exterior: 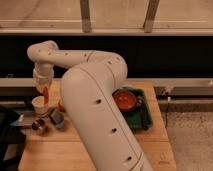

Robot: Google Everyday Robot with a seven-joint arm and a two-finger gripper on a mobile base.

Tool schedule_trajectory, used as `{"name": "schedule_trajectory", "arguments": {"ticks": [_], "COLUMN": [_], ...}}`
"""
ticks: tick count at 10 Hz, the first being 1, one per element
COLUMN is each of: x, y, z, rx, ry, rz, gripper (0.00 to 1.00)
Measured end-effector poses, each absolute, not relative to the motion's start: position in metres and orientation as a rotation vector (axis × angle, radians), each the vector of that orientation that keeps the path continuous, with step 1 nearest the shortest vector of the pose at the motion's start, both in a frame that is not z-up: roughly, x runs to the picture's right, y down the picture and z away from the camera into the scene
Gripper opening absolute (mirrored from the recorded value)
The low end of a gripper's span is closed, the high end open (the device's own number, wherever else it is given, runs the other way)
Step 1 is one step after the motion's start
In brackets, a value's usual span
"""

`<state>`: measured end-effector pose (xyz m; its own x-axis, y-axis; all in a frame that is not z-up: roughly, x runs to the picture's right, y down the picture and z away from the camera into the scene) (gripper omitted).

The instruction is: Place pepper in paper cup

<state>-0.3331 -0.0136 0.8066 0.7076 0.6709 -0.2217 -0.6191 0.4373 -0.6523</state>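
Note:
My gripper (43, 86) hangs from the arm at the left of the wooden table (150, 145), pointing down. It is shut on the pepper (45, 95), a slim red-orange piece that hangs upright from the fingers. The pepper's lower end sits at the right side of the rim of the white paper cup (38, 106), which stands directly below the gripper. I cannot tell whether the tip is inside the cup or just beside the rim.
A shiny metal can (39, 125) and a dark blue-grey cup (56, 119) stand in front of the paper cup. A red bowl (125, 100) lies in a green tray (145, 117) at the right. My large white arm (95, 110) covers the table's middle.

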Motion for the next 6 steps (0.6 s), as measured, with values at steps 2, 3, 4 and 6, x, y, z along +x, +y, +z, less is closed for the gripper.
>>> {"name": "schedule_trajectory", "arguments": {"ticks": [2, 3, 4, 6], "x": [-0.338, -0.34, -0.343, -0.347], "y": [-0.014, -0.013, -0.012, -0.01], "z": [0.806, 0.806, 0.806, 0.806], "rx": [-0.788, -0.794, -0.801, -0.811], "ry": [-0.101, -0.113, -0.121, -0.136], "rz": [0.795, 0.793, 0.788, 0.78], "gripper": [0.59, 0.69, 0.77, 0.8]}}
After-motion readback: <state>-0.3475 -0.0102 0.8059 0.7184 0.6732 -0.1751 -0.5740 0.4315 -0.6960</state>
